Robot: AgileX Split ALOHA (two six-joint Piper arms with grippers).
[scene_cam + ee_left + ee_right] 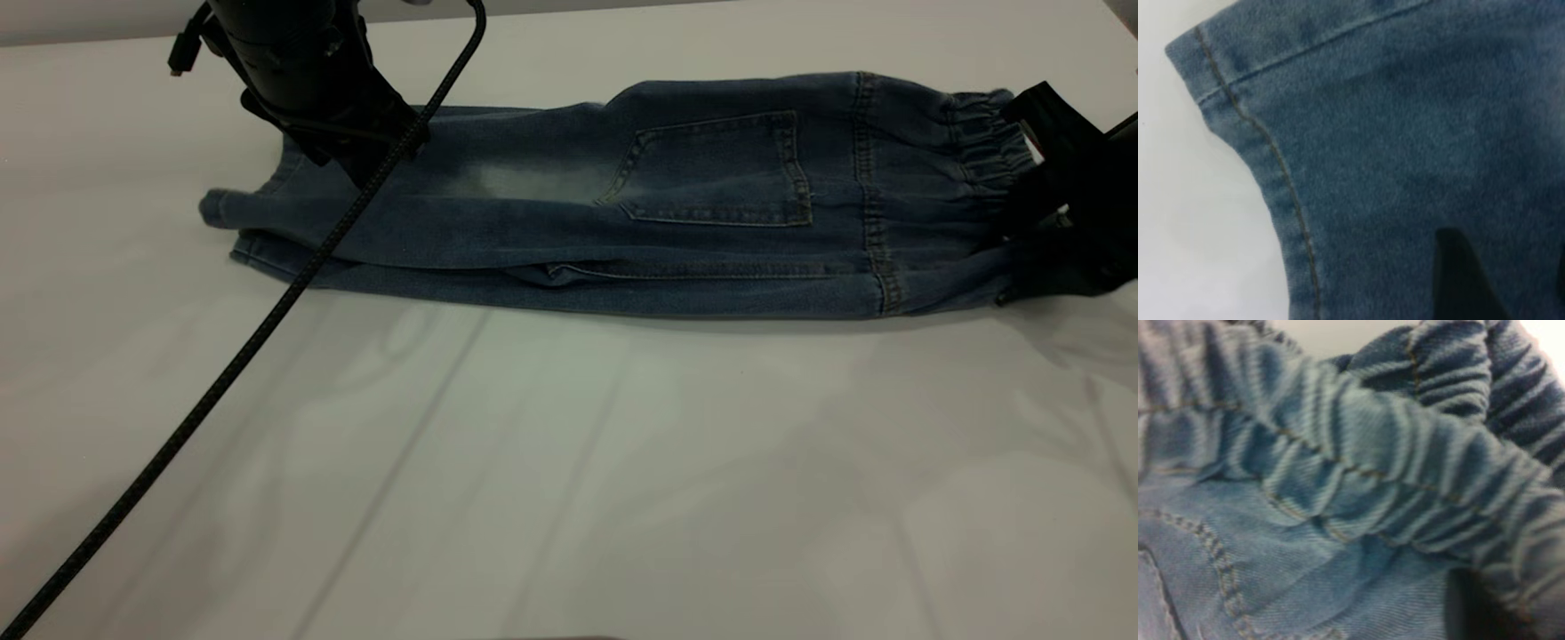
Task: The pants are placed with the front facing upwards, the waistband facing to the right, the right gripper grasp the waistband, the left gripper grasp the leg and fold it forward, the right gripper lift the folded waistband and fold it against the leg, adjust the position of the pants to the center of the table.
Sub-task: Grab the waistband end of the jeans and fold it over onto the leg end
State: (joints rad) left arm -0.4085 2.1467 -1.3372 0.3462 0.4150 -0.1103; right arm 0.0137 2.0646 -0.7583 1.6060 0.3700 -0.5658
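a: across the far half of the table (569, 462) lie the pants (622, 231), already doubled lengthwise, back pocket up, waistband (982, 147) at the right end and leg hems at the left.

b: so the fold forward looks done. where are the arms?

a: left gripper (356, 156) hovers over the leg end, near the hem. its wrist view shows denim and one dark fingertip (1465, 280) above the cloth, but i cannot tell how wide the jaws stand.

b: and the other?

a: right gripper (1062, 209) is at the waistband, touching it. its wrist view is filled with gathered elastic; the fingers themselves are hidden, so i cannot tell if it has a hold.

b: which step, then?

a: my judgement: between folds, with the waistband-to-leg fold next. that calls for the right gripper to hold both layers of the waistband firmly, lift clear of the table, and carry it leftward over the legs, with the left gripper out of the way. centring comes after.
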